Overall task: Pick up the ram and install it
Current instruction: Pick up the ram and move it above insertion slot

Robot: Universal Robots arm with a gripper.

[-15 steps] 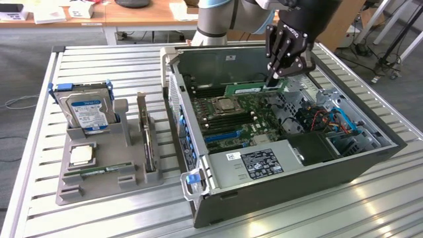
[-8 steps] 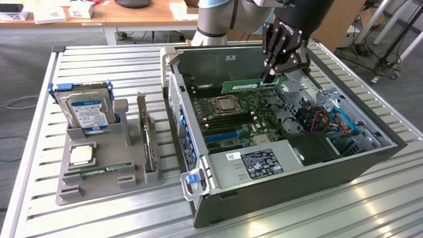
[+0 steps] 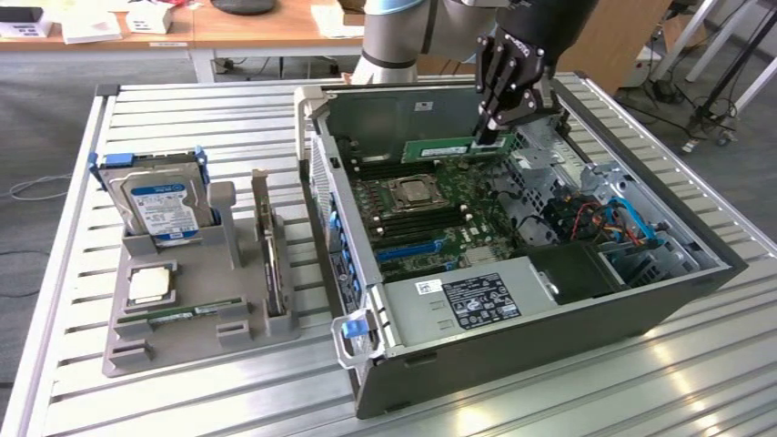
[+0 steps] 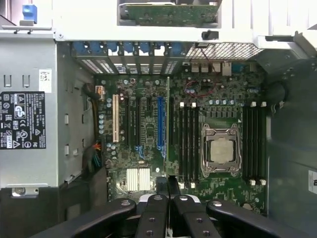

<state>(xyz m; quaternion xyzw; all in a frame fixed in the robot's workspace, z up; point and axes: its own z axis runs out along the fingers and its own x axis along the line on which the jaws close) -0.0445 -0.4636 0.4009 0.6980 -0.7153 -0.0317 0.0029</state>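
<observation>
Exterior view: end effector [image 3: 492, 138] clamped on the ram [image 3: 438, 147] (green stick); motherboard [image 3: 452, 223] beneath

Green ram [image 3: 438, 147], green motherboard [image 3: 452, 223], grey tray [image 3: 195, 339]

ram [image 3: 439, 146] end hid by gripper [image 3: 492, 138]

Thin green ram [image 3: 439, 147], level and on edge, above the motherboard [image 3: 471, 218].
</observation>
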